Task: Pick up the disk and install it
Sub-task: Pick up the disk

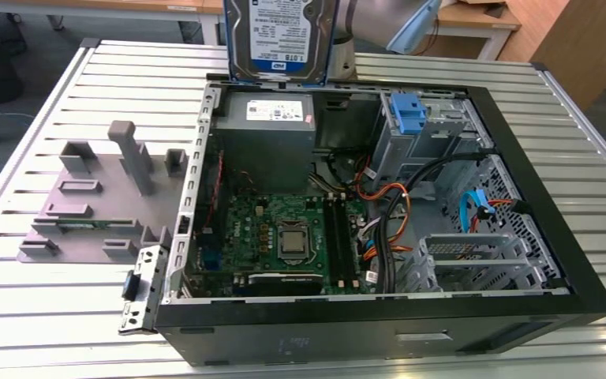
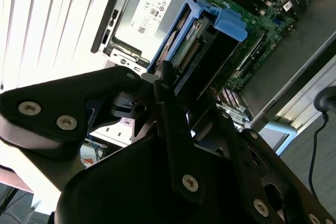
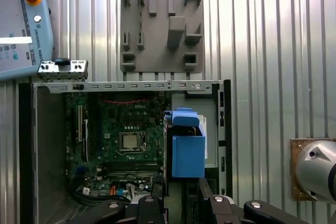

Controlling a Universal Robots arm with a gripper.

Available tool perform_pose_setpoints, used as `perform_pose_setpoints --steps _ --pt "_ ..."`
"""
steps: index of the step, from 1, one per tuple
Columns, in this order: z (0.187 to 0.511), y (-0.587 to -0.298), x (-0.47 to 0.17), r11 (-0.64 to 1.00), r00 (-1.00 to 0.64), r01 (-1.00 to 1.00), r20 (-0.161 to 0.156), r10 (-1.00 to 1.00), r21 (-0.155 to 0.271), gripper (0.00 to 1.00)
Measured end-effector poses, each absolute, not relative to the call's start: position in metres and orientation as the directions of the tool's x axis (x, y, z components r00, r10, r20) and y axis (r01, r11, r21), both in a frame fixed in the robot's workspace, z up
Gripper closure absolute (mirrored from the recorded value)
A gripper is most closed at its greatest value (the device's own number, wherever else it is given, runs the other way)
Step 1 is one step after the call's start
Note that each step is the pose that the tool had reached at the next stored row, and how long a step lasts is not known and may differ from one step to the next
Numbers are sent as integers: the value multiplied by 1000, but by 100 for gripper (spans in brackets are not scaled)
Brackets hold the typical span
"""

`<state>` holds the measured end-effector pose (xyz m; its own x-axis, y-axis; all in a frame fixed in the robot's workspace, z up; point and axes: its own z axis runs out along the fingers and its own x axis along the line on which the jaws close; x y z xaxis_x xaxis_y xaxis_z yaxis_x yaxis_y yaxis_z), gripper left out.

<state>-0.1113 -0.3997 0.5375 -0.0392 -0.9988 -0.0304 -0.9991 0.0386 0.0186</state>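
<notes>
The disk (image 1: 278, 39), a metal hard drive with a white-and-blue label in a blue plastic bracket, hangs upright in the air above the far edge of the open computer case (image 1: 387, 316), just over the grey power-supply box (image 1: 266, 114). In the second wrist view my gripper (image 2: 176, 90) is shut on the disk (image 2: 202, 51), with black fingers (image 2: 170, 114) clamped on its end. In the first wrist view the disk's blue bracket (image 3: 186, 148) sticks out from the gripper (image 3: 181, 205) over the case.
Inside the case lie the green motherboard (image 1: 282, 237), bundled cables (image 1: 387, 213), a tall blue latch piece (image 1: 410, 114) and a metal drive cage (image 1: 472, 260). A grey fixture plate (image 1: 103, 197) sits on the slatted metal table (image 1: 29, 332) at the exterior view's left. A teach pendant (image 3: 21, 19) lies beside it.
</notes>
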Motion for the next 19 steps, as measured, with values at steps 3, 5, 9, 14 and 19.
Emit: perform_pose_setpoints --steps 3,5,9,14,19 --pt "537 -400 -111 38 -39 -999 -31 -999 18 65" --pt "537 -401 -111 38 -39 -999 -30 -999 19 65" --pt "537 -400 -111 38 -39 -999 -31 -999 19 65" --pt "536 -401 -111 36 -36 -999 -31 -999 18 65" --pt "534 -401 -111 36 -36 -999 -31 -999 18 65"
